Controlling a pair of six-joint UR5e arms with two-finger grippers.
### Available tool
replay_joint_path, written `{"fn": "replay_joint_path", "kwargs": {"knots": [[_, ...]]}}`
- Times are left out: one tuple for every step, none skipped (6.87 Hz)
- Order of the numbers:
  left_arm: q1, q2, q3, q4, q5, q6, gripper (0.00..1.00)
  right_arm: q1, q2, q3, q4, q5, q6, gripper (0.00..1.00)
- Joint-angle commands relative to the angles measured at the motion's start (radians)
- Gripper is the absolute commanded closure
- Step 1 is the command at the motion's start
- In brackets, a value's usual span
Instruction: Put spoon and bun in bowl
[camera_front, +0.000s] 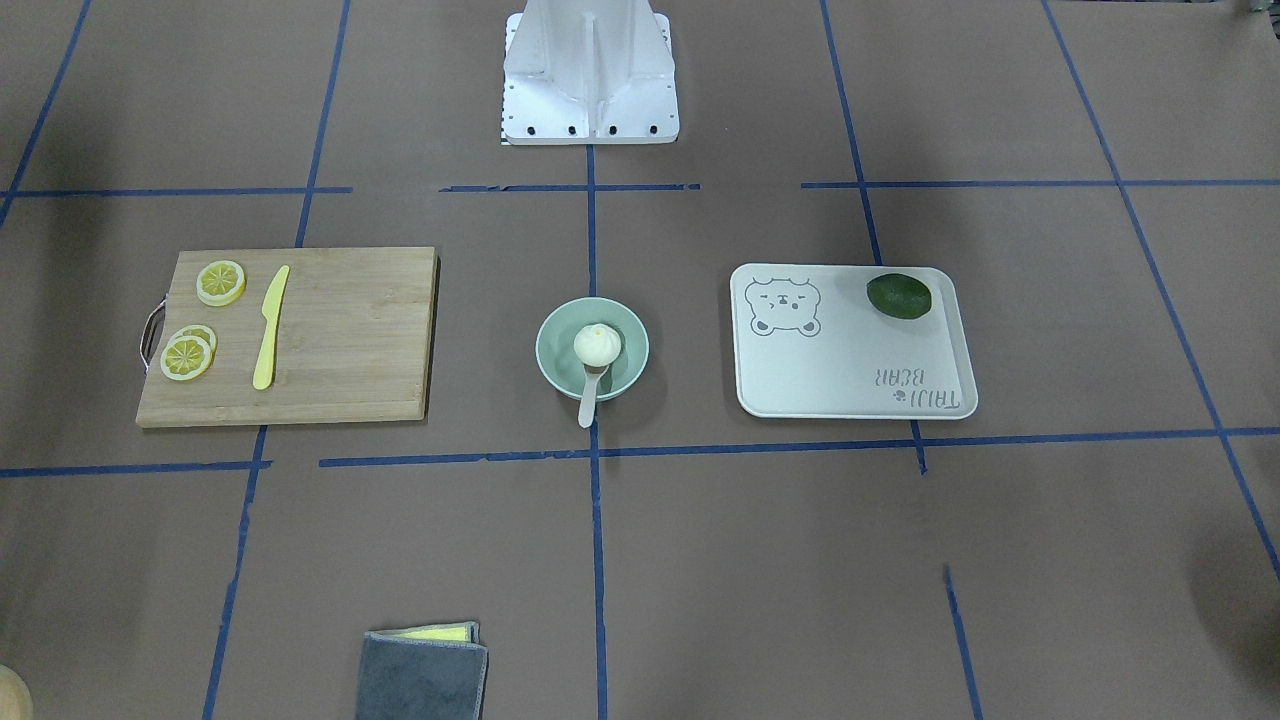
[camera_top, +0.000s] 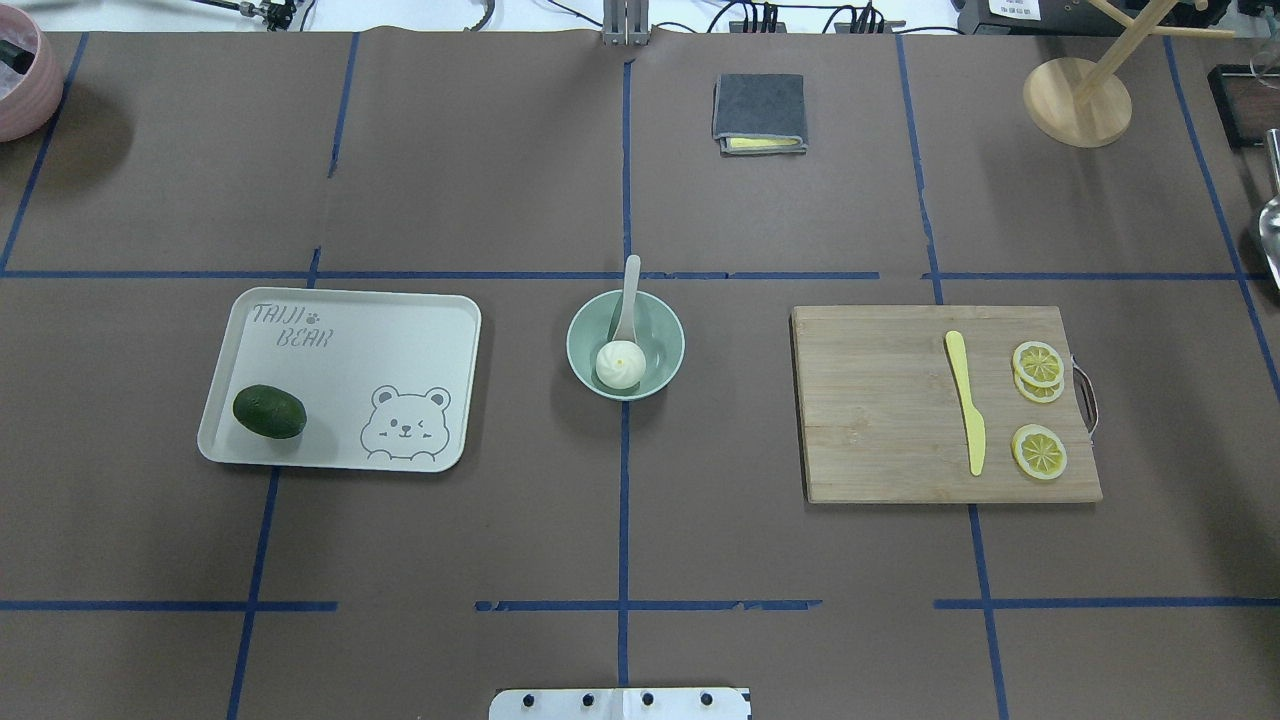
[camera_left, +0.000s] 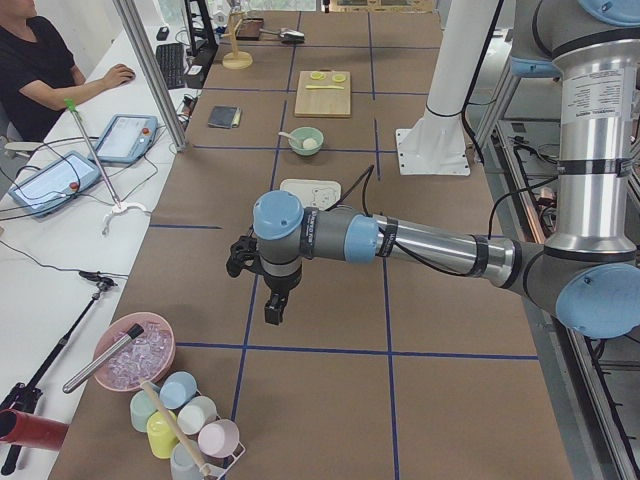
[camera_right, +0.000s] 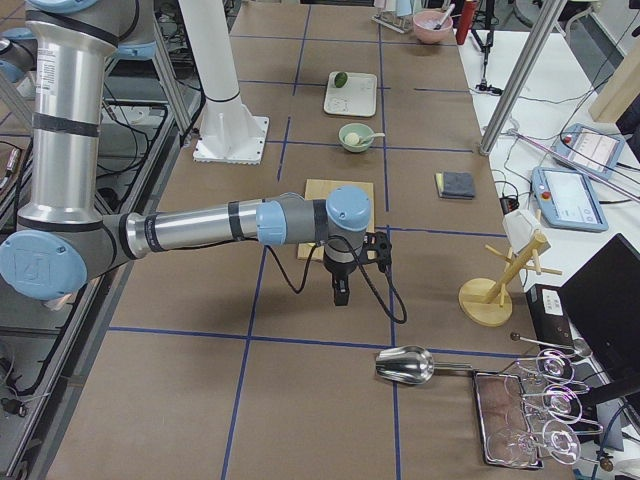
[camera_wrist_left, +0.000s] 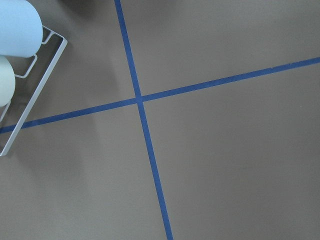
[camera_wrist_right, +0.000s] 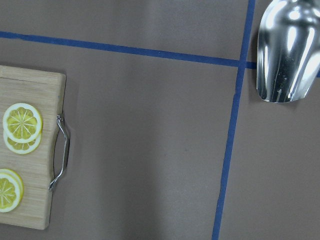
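The mint green bowl stands at the table's middle, also in the overhead view. The white bun sits inside it, also in the overhead view. The pale spoon rests with its scoop in the bowl under the bun and its handle over the rim. My left gripper shows only in the exterior left view, far from the bowl; I cannot tell if it is open or shut. My right gripper shows only in the exterior right view, beyond the cutting board; I cannot tell its state.
A wooden cutting board holds a yellow knife and lemon slices. A grey tray holds an avocado. A folded grey cloth lies at the far side. A metal scoop lies near my right gripper, a cup rack near my left.
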Motion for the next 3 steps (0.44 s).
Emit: {"fn": "replay_joint_path", "kwargs": {"knots": [[0.008, -0.040, 0.008, 0.018, 0.074, 0.002, 0.00, -0.001, 0.001, -0.001, 0.004, 0.010, -0.001, 0.00], [0.008, -0.061, 0.000, 0.069, 0.073, 0.004, 0.00, -0.001, 0.002, -0.001, 0.007, 0.007, -0.001, 0.00], [0.010, -0.069, 0.009, 0.071, 0.073, 0.004, 0.00, -0.001, 0.002, -0.003, 0.007, 0.007, 0.005, 0.00]]}}
